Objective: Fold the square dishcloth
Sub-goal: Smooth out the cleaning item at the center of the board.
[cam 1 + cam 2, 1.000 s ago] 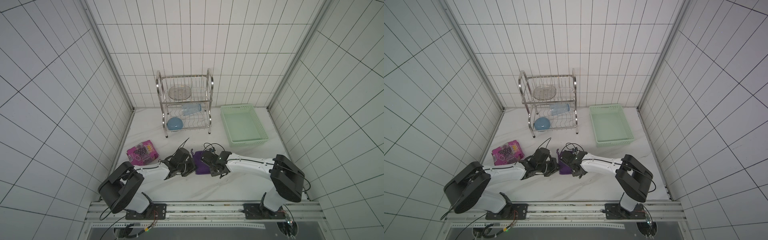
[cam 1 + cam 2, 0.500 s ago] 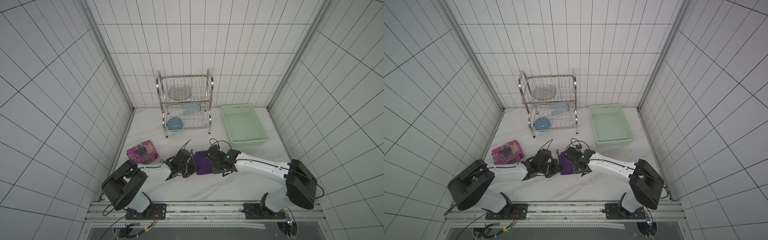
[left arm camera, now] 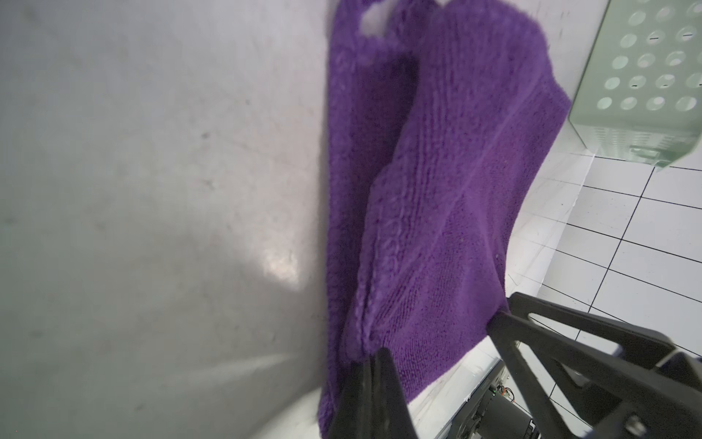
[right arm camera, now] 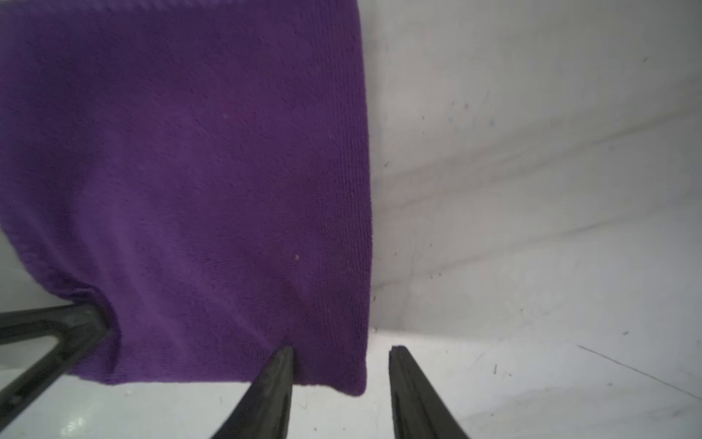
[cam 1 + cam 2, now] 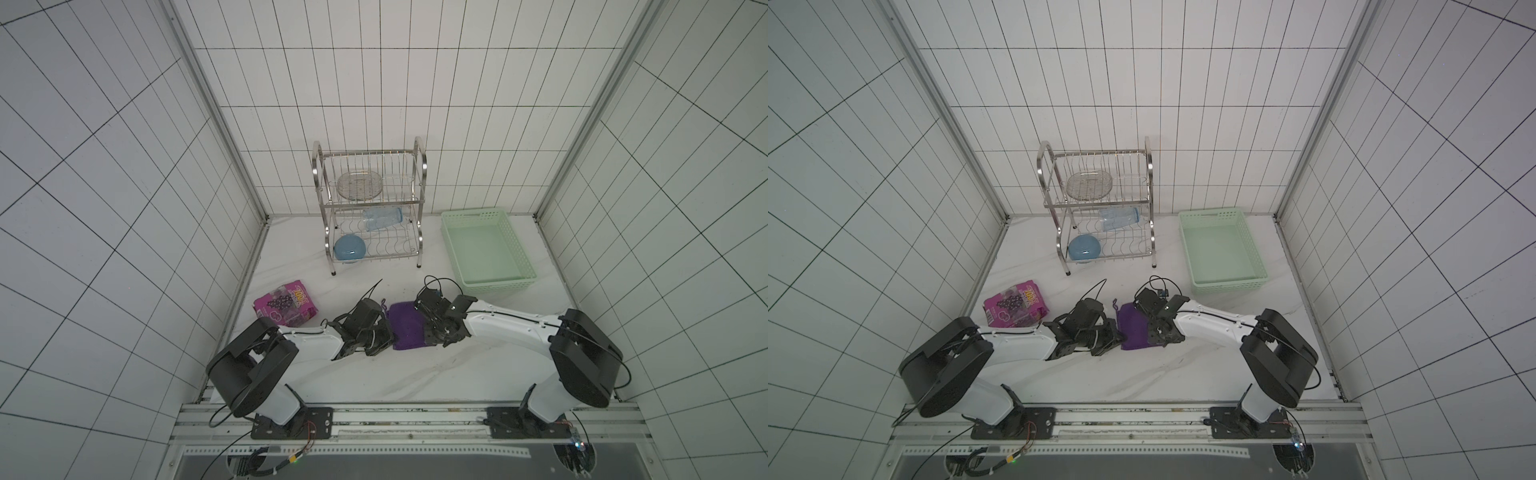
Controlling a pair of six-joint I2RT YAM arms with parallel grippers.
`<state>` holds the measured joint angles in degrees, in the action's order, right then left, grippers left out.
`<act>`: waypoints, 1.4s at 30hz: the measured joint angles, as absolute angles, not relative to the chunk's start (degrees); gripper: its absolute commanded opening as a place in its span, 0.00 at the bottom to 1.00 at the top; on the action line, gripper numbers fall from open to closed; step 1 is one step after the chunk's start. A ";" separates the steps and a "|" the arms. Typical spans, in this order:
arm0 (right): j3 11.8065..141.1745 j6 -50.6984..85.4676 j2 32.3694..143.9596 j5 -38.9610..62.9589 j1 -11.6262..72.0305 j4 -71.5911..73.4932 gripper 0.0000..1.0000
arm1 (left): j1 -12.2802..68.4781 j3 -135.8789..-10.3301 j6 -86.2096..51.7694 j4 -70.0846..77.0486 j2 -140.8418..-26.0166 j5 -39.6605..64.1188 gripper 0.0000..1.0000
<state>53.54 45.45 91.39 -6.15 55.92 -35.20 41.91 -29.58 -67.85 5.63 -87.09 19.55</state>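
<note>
We see the cloth (image 5: 405, 328) lying on the table (image 5: 415, 374) near the front, btwn the two arms. It's in front of the rack (image 5: 420, 195). The packet (image 5: 284, 308) is off to its left and the basket (image 5: 498, 286) is further back on its right. It touches none of them. Its loop (image 5: 1115, 305) pokes out at the far left corner.

L gripper (image 3: 374, 365): jaws pressed together, pinching the cloth's edge. In the L wrist view we see a top layer drawn up to the tips, w/ a second layer flat on the table beneath, so the cloth is doubled over there. In a top view we find the L gripper (image 5: 382, 336) at the cloth's left side.

R gripper (image 4: 342, 353): jaws parted, approx. mid-width, gripping nothing. One finger (image 4: 279, 372) sits over the cloth near its corner. The other is past the edge, over bare table, and the corner lies flat btwn them. In a top view the R gripper (image 5: 430, 328) is at the cloth's right side.

The rack holds a bowl (image 5: 349, 248) and a bottle (image 5: 382, 218).
</note>
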 measured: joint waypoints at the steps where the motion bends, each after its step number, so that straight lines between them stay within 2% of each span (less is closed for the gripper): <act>1: 52.27 45.50 91.02 -5.89 55.72 -35.03 0.44 | 41.91 -29.58 -67.85 5.65 -87.11 19.55 0.00; 9: 47.09 44.80 85.69 -4.19 52.38 -32.45 0.38 | 41.89 -29.58 -67.46 6.04 -87.44 19.81 0.01; 13: 46.89 43.27 85.60 -3.22 51.75 -30.98 0.36 | 41.89 -29.58 -67.09 5.96 -87.39 19.92 0.12; 16: 46.83 42.52 85.58 -2.81 51.72 -30.41 0.34 | 41.89 -29.58 -66.39 4.80 -86.17 19.97 0.27; 23: 45.69 41.50 82.00 -2.66 51.72 -30.68 0.27 | 41.85 -29.50 -64.86 -4.58 -78.70 18.61 0.42; 28: 45.84 40.36 78.41 -2.63 51.72 -31.70 0.22 | 41.85 -31.22 -63.77 -10.98 -73.91 16.69 0.42; 32: 46.98 40.03 77.47 -2.57 51.72 -32.08 0.15 | 41.85 -35.24 -62.15 -13.04 -73.45 15.20 0.34; 37: 49.50 40.18 78.78 -1.65 51.53 -31.35 0.10 | 42.04 -41.28 -59.77 -11.09 -78.13 15.46 0.30; 42: 50.11 40.82 82.63 0.99 50.57 -28.77 0.09 | 42.39 -42.87 -58.48 -7.94 -85.38 16.97 0.25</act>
